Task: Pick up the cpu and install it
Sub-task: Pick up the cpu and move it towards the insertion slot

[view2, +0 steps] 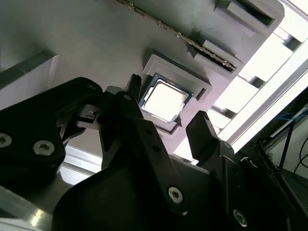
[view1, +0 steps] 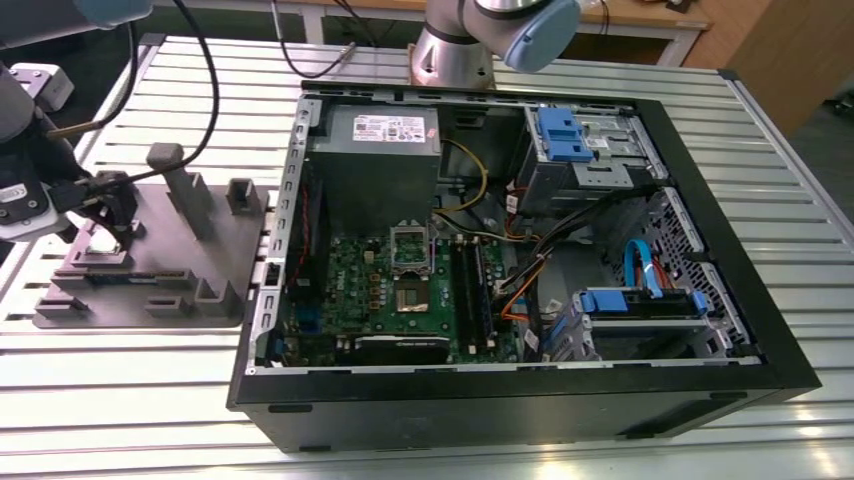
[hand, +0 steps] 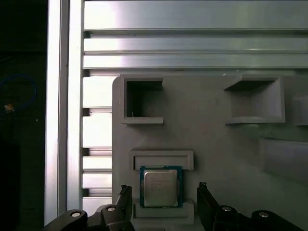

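Gripper poised over the chip: the pick-up is still to come!

The black two-fingered gripper hangs over the grey moulded plate, jaws apart. Its fingers straddle the small square cpu with the silver-grey top, which lies flat in a shallow pocket on that plate, apparently untouched on both sides. I'd call this the grasp stage, with nothing lifted and nothing installed. The pinch calls for an even close on the chip's thin edges. The pocket's raised lips wall two sides, so only the open sides are free. Beside the plate, on the slatted metal worktop, stands the open black computer case. Cables crowd near the metal-framed socket on its green board.
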`<state>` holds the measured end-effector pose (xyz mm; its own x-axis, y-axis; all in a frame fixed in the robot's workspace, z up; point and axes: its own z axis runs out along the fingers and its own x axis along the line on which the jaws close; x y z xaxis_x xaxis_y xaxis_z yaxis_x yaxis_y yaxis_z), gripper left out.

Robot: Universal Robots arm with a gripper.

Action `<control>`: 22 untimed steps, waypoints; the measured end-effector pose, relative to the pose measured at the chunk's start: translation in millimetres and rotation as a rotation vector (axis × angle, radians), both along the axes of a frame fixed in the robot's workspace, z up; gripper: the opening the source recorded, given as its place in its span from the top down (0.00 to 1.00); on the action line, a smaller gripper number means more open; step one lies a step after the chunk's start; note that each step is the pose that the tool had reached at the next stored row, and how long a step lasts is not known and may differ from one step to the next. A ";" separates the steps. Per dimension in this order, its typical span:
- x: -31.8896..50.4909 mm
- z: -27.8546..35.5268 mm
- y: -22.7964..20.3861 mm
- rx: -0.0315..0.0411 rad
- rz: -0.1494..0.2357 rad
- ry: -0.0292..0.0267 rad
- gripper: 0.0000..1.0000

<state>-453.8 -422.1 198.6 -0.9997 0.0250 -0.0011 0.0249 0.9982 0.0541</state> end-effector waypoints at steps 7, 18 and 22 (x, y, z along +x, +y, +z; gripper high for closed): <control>-2.3 -6.3 2.9 0.0008 -0.001 -0.0005 0.35; -3.6 -16.5 3.2 0.0011 -0.001 -0.0087 0.35; -3.6 -17.0 3.9 0.0014 -0.001 -0.0097 0.35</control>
